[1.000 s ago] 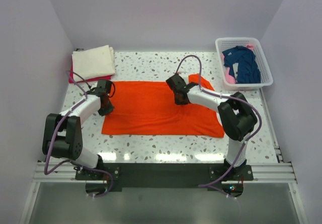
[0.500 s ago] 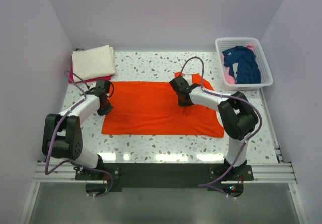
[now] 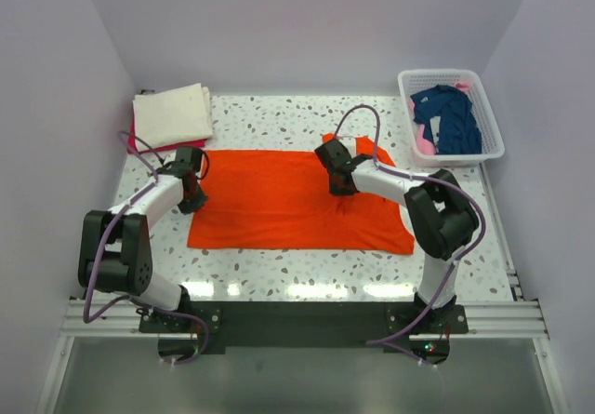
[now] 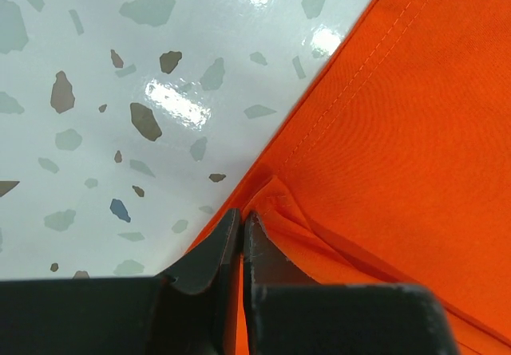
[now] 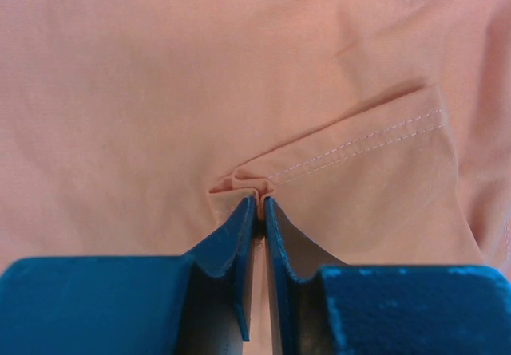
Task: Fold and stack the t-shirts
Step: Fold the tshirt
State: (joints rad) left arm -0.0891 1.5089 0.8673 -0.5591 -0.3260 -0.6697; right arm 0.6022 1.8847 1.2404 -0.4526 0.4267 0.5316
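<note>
On the table [image 3: 279, 116], the orange t-shirt [image 3: 279, 205] lies flat at the centre, the left jaws clamped on its left edge and the right jaws pinching a stitched hem toward the far right, apparently finishing a fold and about to let go.

You're working in a robotics lab cell, not a home: bare pale walls [image 3: 307, 23] box in a speckled table [image 3: 279, 116] on three sides. The left arm [image 3: 153, 198] and right arm [image 3: 386, 183] stand bolted to an aluminium rail [image 3: 502, 317], with purple cables [image 3: 357, 107] looping loose. Only the clothes and a white basket [image 3: 462, 158] look domestic.
</note>
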